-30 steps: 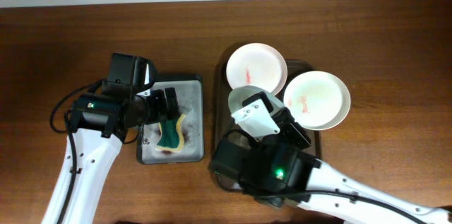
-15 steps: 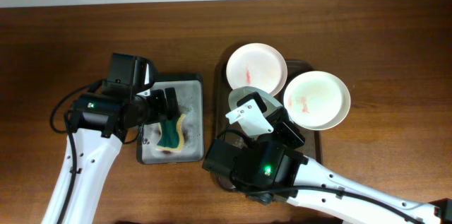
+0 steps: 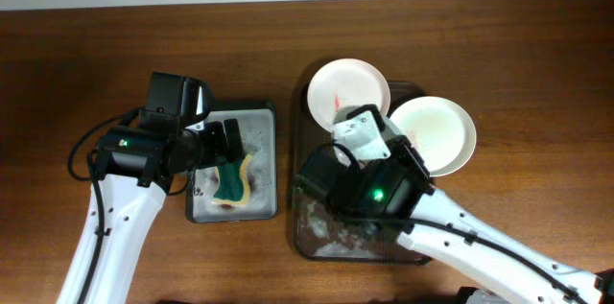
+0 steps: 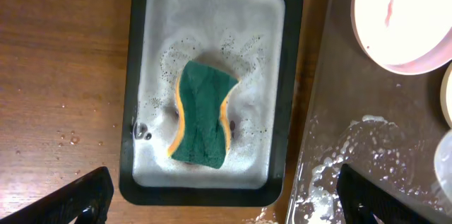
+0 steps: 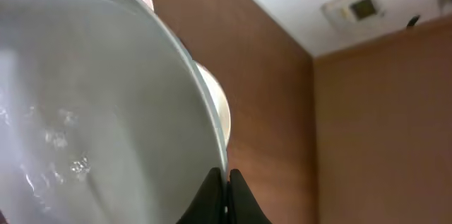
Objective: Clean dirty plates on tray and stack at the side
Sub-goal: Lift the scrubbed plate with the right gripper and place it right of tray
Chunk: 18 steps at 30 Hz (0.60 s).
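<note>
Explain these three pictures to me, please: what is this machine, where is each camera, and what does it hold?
The machine is a two-armed robot at a wooden table; each arm ends in a two-finger gripper. One picture looks down from above; the other two come from a camera on each wrist. On the table lies a large brown tray with foam in it. At its far end sit a smeared plate and a second plate. Beside it, a small tray holds a green sponge in suds. The left gripper hangs open over that tray. The right gripper pinches the rim of a third plate, which is wet.
</note>
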Tool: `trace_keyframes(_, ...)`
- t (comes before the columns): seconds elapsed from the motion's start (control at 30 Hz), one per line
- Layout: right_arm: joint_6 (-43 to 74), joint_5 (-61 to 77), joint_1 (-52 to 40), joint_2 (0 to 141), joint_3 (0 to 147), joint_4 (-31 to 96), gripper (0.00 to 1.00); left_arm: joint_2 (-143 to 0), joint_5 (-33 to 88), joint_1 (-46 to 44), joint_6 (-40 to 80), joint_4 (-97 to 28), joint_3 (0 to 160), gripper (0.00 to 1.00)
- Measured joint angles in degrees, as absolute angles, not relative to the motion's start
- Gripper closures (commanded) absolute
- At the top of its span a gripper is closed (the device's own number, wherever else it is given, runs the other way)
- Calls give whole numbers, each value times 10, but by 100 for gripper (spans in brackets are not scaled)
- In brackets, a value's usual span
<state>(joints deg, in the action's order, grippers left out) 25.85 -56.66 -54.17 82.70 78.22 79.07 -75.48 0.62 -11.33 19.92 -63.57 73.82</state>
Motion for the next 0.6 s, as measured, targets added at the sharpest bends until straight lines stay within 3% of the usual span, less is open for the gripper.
trace_keyframes(0.17, 300, -529, -530, 827, 782, 819, 96, -755, 6, -113, 199, -635, 738, 0)
trace_keyframes(0.23, 325, -494, -473, 827, 782, 788, 96, -755, 6, -113, 199, -635, 738, 0)
trace_keyframes(0.4, 191, -137, -138, 826, 782, 638, 96, -755, 6, -113, 199, -634, 738, 0)
trace_keyframes(0.43, 155, -8, -10, 826, 782, 614, 96, -755, 6, -113, 199, -635, 738, 0)
trace_keyframes(0.6, 131, 149, 284, 827, 782, 562, 96, -755, 6, -113, 199, -636, 738, 0)
